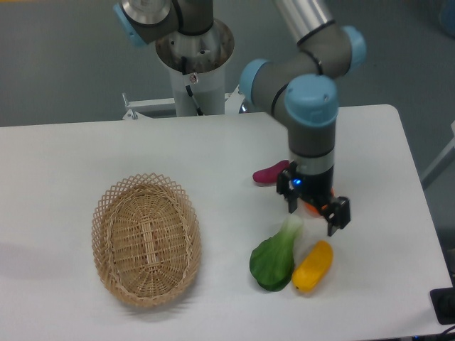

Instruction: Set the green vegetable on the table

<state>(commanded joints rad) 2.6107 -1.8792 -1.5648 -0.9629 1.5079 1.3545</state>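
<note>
The green vegetable (274, 257) lies on the white table (85, 156), right of the basket, with its dark leaves toward the front and its pale stem pointing up-right. My gripper (313, 212) hangs just behind and right of the stem end, pointing down. Its two dark fingers (291, 201) are spread apart and do not hold the vegetable. A small orange patch shows between the fingers; I cannot tell what it is.
A yellow oblong vegetable (313, 266) lies right beside the green one, touching or nearly so. A purple vegetable (270, 172) lies behind, left of the gripper. An oval wicker basket (146, 240) stands at the left with nothing in it. The robot base (193, 60) is at the back.
</note>
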